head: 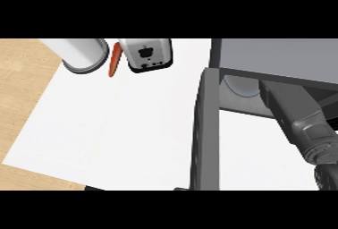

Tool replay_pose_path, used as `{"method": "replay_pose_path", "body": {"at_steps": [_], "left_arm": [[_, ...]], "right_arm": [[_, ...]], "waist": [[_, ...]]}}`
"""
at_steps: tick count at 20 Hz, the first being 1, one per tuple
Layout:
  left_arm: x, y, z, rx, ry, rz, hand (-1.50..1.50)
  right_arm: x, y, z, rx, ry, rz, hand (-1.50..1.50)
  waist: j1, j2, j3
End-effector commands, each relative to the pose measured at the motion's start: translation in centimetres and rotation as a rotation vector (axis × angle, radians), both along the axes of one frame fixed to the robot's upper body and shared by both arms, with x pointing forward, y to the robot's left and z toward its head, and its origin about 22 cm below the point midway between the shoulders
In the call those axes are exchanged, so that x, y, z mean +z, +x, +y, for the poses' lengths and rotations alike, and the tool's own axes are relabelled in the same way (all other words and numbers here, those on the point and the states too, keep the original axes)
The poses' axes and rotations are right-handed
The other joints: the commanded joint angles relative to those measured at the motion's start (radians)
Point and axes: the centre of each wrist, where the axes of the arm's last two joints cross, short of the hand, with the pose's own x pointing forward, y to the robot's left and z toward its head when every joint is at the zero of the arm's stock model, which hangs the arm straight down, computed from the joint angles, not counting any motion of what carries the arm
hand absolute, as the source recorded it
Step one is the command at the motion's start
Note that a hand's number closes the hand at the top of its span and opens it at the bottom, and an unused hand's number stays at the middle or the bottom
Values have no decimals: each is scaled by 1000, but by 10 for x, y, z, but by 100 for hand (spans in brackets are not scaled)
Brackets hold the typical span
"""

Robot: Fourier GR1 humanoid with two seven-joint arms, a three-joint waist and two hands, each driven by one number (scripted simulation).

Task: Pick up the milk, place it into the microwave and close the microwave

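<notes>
Microwave [277, 58]: I see the grey body at about 2 o'clock, its cavity facing me, with a pale round turntable plate [239, 86] showing just inside the opening.

Microwave door [206, 129]: it stands swung open, a dark slab running from centre toward 6 o'clock; I judge it is left open so the cavity stays reachable.

Right forearm [297, 120]: the grey arm reaches from 4 o'clock up into the cavity, which fits the placing step.

Right robot hand: it is buried inside the microwave, hidden behind the arm; I cannot tell whether it is wide, narrow, or holding anything.

Milk: I cannot see it anywhere; I judge it is either hidden in that robot hand or already inside the cavity.

Left robot hand: out of view.

Table [119, 129]: white top over pale wood.

Toaster [149, 54]: at 12 o'clock, well apart from the work.

Carrot [114, 60]: orange, just beside the toaster's left.

White cylinder [80, 54]: at 11 o'clock.

Remaining: withdrawing the arm, then closing the door.
</notes>
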Motion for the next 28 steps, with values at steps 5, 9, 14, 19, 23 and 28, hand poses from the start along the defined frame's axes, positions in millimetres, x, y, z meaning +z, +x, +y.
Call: {"method": "replay_pose_path", "body": {"at_steps": [5,9,14,19,23,28], "left_arm": [[-13,3,-5,-35,-10,43,-150],[-17,1,-8,-35,-1,61,-150],[-25,2,-14,-15,-7,71,-150],[-38,4,-22,-64,-10,66,-150],[-52,0,-38,-158,-33,81,-150],[-72,10,-53,-276,-18,137,-150]], "right_arm": [[35,16,47,-1,15,-81,-150],[40,18,44,-49,26,-103,-150],[22,11,16,-15,-37,-66,-150],[16,8,16,29,29,-43,-150],[-2,0,11,130,133,18,-150],[-22,-10,3,303,276,29,-150]], "waist": [[3,-28,-41],[-17,-36,-42],[-66,-43,-41],[-96,-51,-42],[-119,-63,-42],[-153,-69,-42]]}}
